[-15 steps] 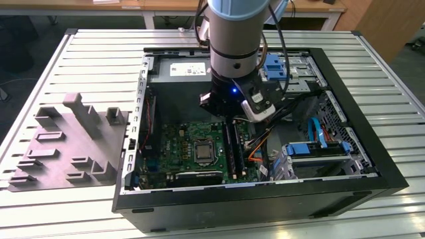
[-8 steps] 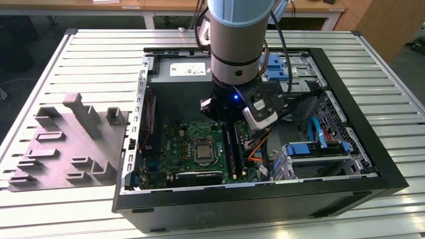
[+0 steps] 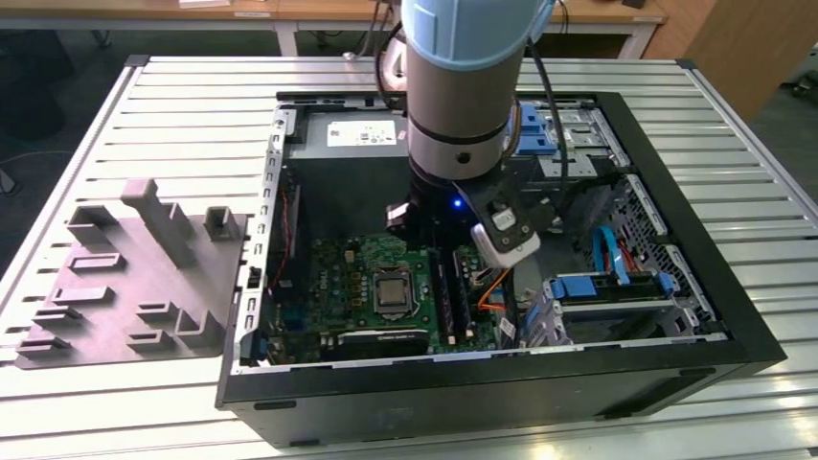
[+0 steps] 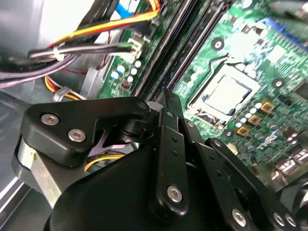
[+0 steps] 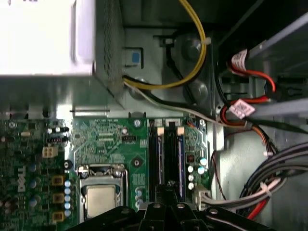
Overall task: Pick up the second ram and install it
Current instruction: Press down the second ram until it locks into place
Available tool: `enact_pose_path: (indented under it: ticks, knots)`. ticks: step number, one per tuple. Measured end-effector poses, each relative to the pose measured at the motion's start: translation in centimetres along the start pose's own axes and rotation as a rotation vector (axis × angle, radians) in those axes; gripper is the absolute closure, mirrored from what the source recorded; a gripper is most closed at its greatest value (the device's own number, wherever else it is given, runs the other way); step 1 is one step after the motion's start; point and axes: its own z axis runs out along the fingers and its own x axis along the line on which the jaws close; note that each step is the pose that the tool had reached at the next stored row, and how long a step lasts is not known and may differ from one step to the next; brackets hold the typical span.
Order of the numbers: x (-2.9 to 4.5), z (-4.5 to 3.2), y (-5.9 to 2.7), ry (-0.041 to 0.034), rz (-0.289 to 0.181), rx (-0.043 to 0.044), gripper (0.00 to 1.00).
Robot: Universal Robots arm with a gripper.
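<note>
While the slatted table (image 3: pixel 192 86) bears the open computer case (image 3: pixel 486 393), the arm (image 3: pixel 461 77) reaches down into it and stands over the green motherboard (image 3: pixel 345 278), on the exterior view's right of the processor socket (image 3: pixel 387 292).

Memory slots (image 5: pixel 163 159): long black channels, side by side, directly beneath the tool in both wrist views.

Second ram (image 5: pixel 181 159): in the first wrist view a thin blue-green board edge stands on edge in the slot nearest the small capacitors. I take this for the stick. Whether it is fully seated, or its end latches closed, cannot be told.

Gripper (image 5: pixel 166 190): poised over the slot bank, apart from the yellow cable (image 5: pixel 195 57). In the second wrist view its jaws appear drawn together to a narrow tip, with nothing visibly held between them. Contact with the stick cannot be confirmed.

Assessment: pick-up appears finished and the work stands at the installing step. Seating calls for pressure straight down on the stick's upper edge, kept square to the slot; a tilted push risks a half-latched board.
</note>
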Motion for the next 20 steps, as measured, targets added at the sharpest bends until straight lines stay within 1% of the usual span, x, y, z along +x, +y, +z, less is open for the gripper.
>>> enact_pose_path:
  ticks: [5, 15, 20]
  knots:
    - [-0.04, -0.07, -1.07, 0.0000, 0.000, 0.0000, 0.90]
    - [-0.11, -0.17, -2.69, 0.0000, 0.000, 0.0006, 0.90]
    - [-0.12, -0.16, -3.20, -0.0002, 0.001, 0.0022, 0.90]
